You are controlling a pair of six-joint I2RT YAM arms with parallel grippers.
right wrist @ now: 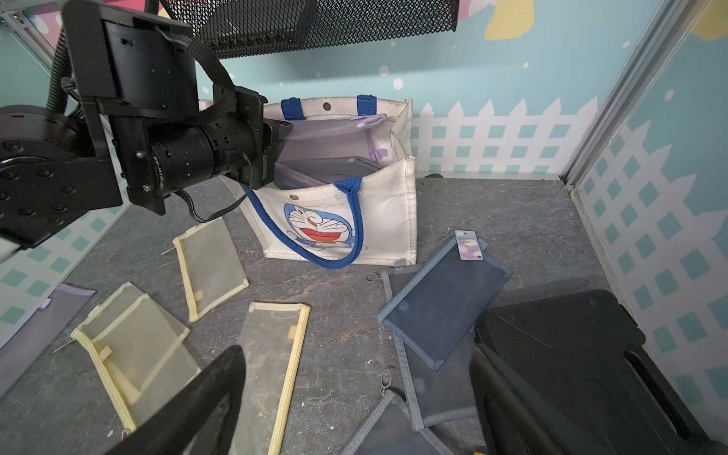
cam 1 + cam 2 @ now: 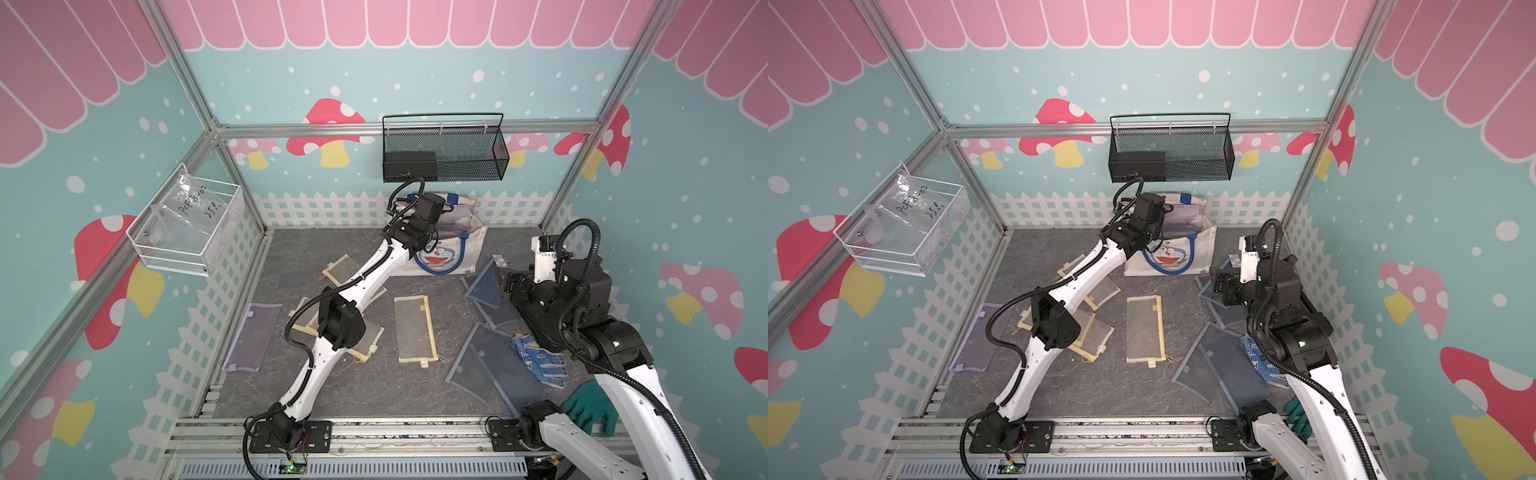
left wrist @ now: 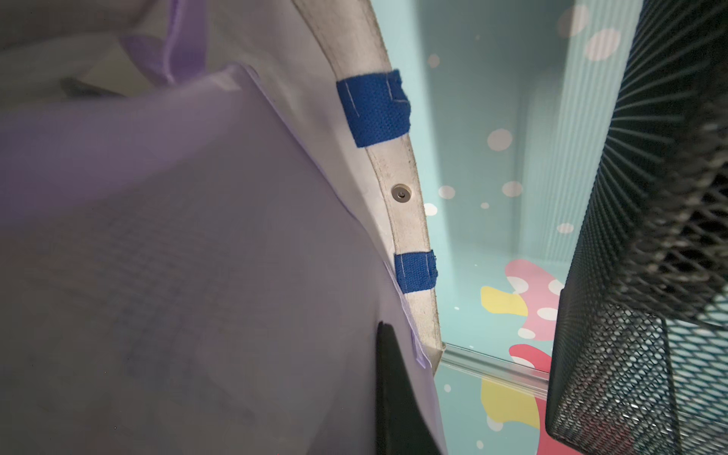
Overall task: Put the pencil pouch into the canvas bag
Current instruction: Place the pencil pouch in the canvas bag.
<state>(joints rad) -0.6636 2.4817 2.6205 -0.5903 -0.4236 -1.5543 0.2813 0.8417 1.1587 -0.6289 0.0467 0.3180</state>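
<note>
The canvas bag (image 1: 378,220) stands open at the back of the table, already holding dark and lilac pouches. The left arm reaches over its mouth, and the left gripper (image 1: 281,136), fingers pinched together on a lilac mesh pencil pouch (image 3: 189,256), holds it inside the bag against the rear wall. The right gripper (image 1: 354,394) hangs wide apart, empty, over the blue pouches (image 1: 445,299) beside the bag.

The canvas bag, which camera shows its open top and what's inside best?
The right wrist view: the canvas bag faces it, mouth open, pouches visible inside. Both top views have the left arm covering part of it. The left wrist view shows only its rim close up.
</note>
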